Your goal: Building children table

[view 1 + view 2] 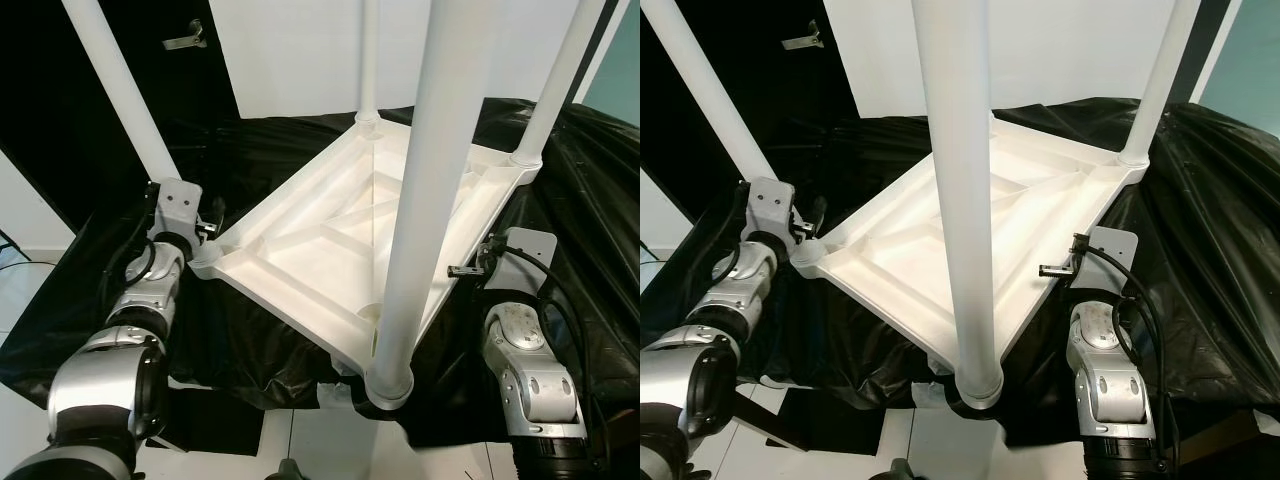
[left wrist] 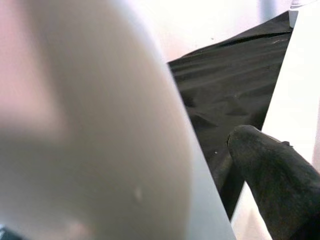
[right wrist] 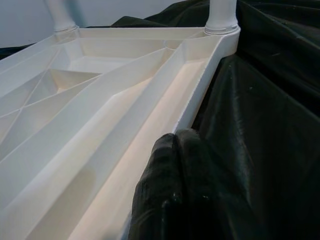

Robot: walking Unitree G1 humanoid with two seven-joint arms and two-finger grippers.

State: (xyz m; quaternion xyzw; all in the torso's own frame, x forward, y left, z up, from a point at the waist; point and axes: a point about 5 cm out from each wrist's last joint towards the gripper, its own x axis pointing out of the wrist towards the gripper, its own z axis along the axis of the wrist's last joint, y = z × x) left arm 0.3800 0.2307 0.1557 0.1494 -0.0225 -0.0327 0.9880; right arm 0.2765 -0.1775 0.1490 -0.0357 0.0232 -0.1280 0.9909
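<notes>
Upside down, white tabletop [image 1: 330, 250] lies on black sheet [image 1: 590, 190], ribbed underside up, four white legs [image 1: 425, 180] standing from its corners. Near corner hangs past the sheet's edge over pale floor [image 1: 20, 300].

Left gripper [image 2: 272, 172] at the left corner, beside that corner's leg [image 1: 120, 85]; left arm [image 1: 140, 300] bent, reaching up and forward. One black finger [image 2: 275, 175] lies against the tabletop's edge; cannot tell how wide the jaws stand, or whether they grip anything.

Right gripper [image 3: 175, 185] at the right rim, midway along; right arm [image 1: 525, 360] upright from below. Its fingers [image 3: 170, 170] are pressed together, tips touching the rim's outer edge where it meets the sheet, nothing between them.

White wall [image 1: 300, 50] behind; black panel [image 1: 60, 110] at left with a metal handle [image 1: 188, 40].
</notes>
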